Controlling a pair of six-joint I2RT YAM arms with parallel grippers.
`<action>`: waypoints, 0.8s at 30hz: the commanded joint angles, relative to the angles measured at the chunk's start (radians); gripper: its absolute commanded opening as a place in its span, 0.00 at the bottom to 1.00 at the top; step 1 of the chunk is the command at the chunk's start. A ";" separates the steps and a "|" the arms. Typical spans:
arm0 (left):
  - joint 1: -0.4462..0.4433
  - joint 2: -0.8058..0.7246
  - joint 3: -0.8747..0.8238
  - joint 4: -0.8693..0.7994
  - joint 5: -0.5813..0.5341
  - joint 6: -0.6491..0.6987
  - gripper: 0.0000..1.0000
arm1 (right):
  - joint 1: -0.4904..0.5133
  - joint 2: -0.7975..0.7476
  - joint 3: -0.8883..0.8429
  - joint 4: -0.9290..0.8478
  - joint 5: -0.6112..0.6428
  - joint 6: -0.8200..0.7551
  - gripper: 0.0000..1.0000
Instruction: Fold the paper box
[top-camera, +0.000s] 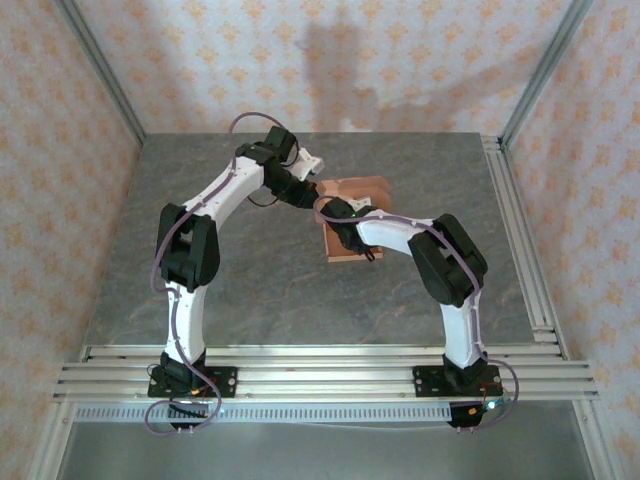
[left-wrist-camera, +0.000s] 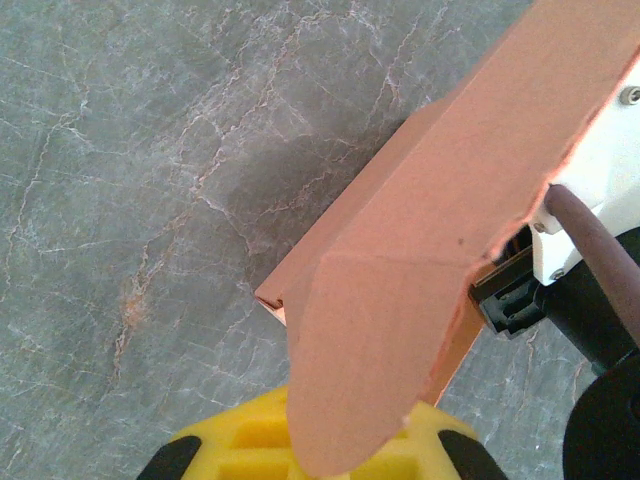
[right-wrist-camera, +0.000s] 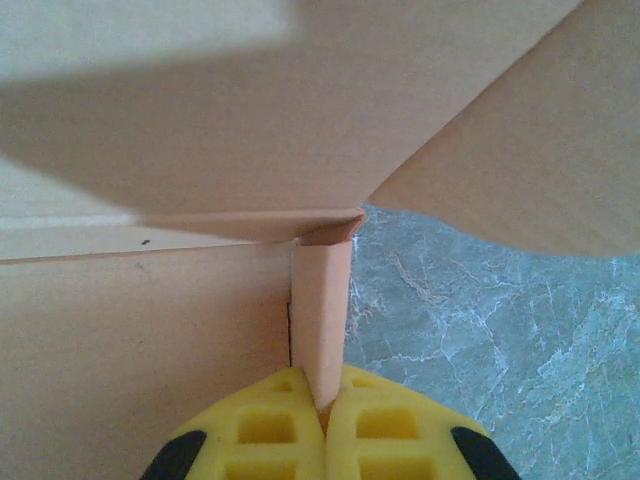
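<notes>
1. One paper box (top-camera: 357, 212) of plain salmon-orange card lies a little right of the middle of the tabletop (top-camera: 250, 262), toward its far half, between my two wrists.
2. It is partly folded. From above I see a flat panel with raised card along its far side.
3. My right wrist view shows the paper box (right-wrist-camera: 200, 150) close up: two panels meet at a corner, a narrow strip of card stands at that corner, and a broad flap slants across the upper right.
4. My right gripper (right-wrist-camera: 325, 405) is clamped on that narrow strip, its yellow pads (right-wrist-camera: 265, 435) pressed together around the lower end.
5. My left wrist view shows the paper box (left-wrist-camera: 420, 290) as a long folded wall ending in a rounded flap.
6. My left gripper (left-wrist-camera: 330, 440) is closed, with that rounded flap running down between its yellow pads (left-wrist-camera: 240, 440), so it grips the flap.
7. A shadow falls on the grey marbled tabletop (left-wrist-camera: 150, 200) beside the wall. Whether the box rests there or hangs just above it, I cannot tell.
8. Aluminium rails (top-camera: 320, 370) cross the near edge where my bases are bolted.
</notes>
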 joint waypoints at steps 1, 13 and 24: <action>0.013 -0.021 -0.010 -0.010 0.019 0.015 0.00 | -0.012 0.041 -0.038 -0.054 -0.042 0.014 0.00; 0.013 -0.013 0.000 -0.055 0.013 0.056 0.00 | -0.053 -0.204 -0.173 0.234 -0.294 -0.070 0.36; 0.013 0.021 0.066 -0.144 0.024 0.144 0.00 | -0.161 -0.500 -0.362 0.379 -0.491 -0.213 0.63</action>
